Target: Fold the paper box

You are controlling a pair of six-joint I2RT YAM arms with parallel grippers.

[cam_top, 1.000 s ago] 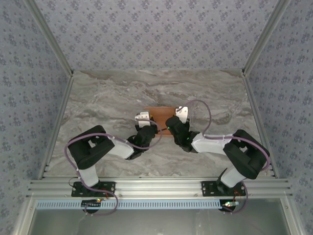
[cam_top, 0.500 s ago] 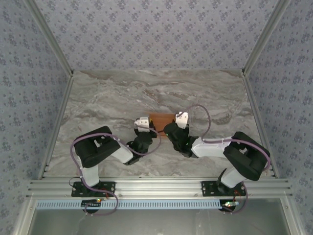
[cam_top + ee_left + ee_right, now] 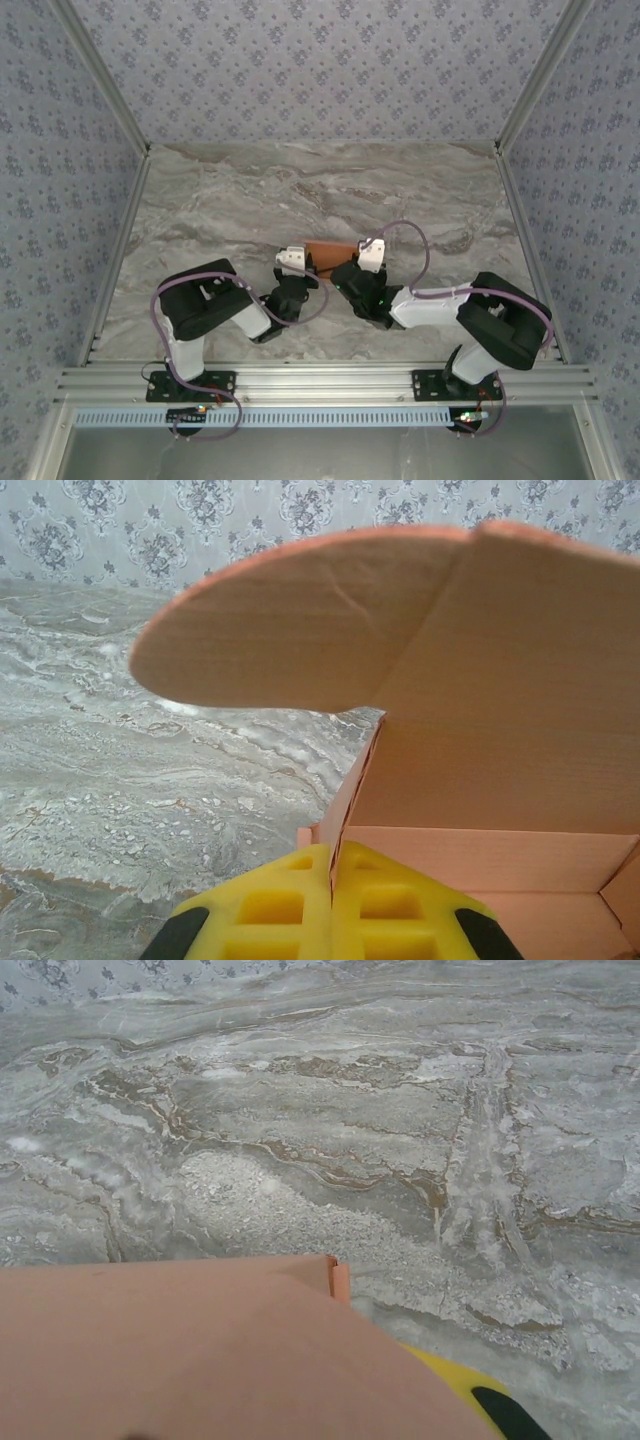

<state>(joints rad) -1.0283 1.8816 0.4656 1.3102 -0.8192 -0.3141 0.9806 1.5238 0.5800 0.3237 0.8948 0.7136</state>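
As its flap [image 3: 300,620] curls up, the paper box [image 3: 332,250] rests on marble [image 3: 230,200].

salmon paper box [image 3: 480,730], apparently marbled table [image 3: 400,1110]

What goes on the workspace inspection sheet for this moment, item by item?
Surface: marble-patterned table, dry and flat.
Job's things: salmon-orange paper box between the two arms, partly folded, with a rounded flap raised.
Clutter: nothing seen.
End effectors: the left end effector is shut, apparently pinching a box wall. The right end effector is at the box's other end, and the cardboard hides its state.
Cables: purple cables loop along both arms, off the box.
Surroundings: patterned walls and an aluminium rail at the near edge.
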